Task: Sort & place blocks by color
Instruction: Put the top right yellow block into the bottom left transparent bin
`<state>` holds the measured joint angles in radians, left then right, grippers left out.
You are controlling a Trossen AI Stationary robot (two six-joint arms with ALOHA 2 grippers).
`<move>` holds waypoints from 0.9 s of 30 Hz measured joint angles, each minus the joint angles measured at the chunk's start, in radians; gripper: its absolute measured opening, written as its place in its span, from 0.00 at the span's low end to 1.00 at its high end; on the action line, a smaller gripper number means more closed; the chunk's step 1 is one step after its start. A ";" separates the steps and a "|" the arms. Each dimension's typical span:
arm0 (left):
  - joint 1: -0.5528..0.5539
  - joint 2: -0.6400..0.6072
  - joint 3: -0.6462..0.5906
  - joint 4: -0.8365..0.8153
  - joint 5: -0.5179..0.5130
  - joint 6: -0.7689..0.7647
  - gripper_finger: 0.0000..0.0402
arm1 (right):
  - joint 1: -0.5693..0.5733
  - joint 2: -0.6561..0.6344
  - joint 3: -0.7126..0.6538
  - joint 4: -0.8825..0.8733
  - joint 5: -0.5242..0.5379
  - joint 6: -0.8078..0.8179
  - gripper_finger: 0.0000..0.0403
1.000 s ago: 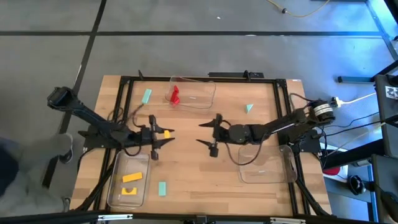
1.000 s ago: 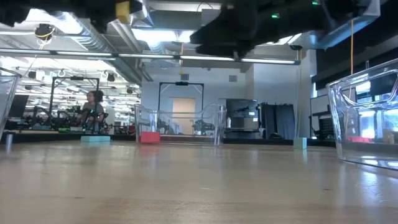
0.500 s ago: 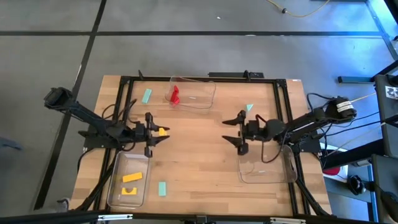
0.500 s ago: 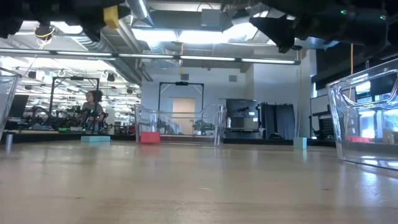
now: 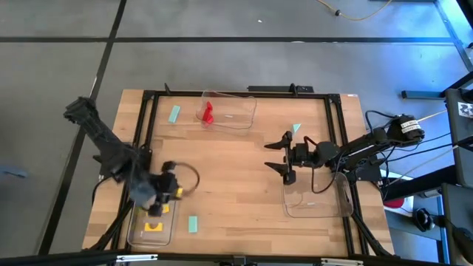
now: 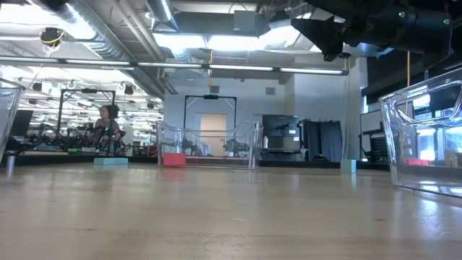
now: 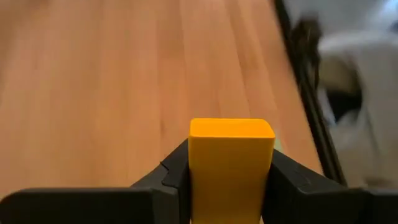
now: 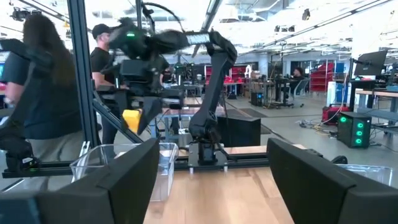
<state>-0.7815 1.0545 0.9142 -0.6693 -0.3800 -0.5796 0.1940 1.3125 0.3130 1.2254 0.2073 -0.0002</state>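
Left claw point(image 5: 168, 193) grips a yellow block point(image 7: 231, 163) tight between its two fingers, and it hangs over the top end of the left tray point(image 5: 134, 222), which sits at the near left corner of the bench point(image 5: 236, 196). That tray already has two yellow blocks point(image 5: 154, 219) in it, so the yellow pile looks almost done once this one drops in. The far tray point(image 5: 244, 118) holds red blocks point(image 5: 208, 112), so red looks sorted too. The pale green blocks are the job that is left. One green block point(image 5: 174, 114) lies near the far left corner, one green block point(image 5: 296, 128) lies out on the far right side, and one green block point(image 5: 193, 224) lies just beside the left tray. All three are out on the wood. The right tray point(image 5: 314, 205) looks empty, so I think the green ones belong there. Right claw point(image 5: 279, 154) is wide open and holds nothing, and it waits above the bench near the right tray.
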 joint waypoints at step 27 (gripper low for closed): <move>-0.200 0.638 0.189 -0.393 0.351 -0.452 0.39 | 0.000 0.000 0.000 -0.020 0.002 0.000 0.74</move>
<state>-0.9818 1.6922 1.1030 -1.0624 -0.0292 -1.0312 0.1936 1.3128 0.3134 1.2053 0.2089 -0.0006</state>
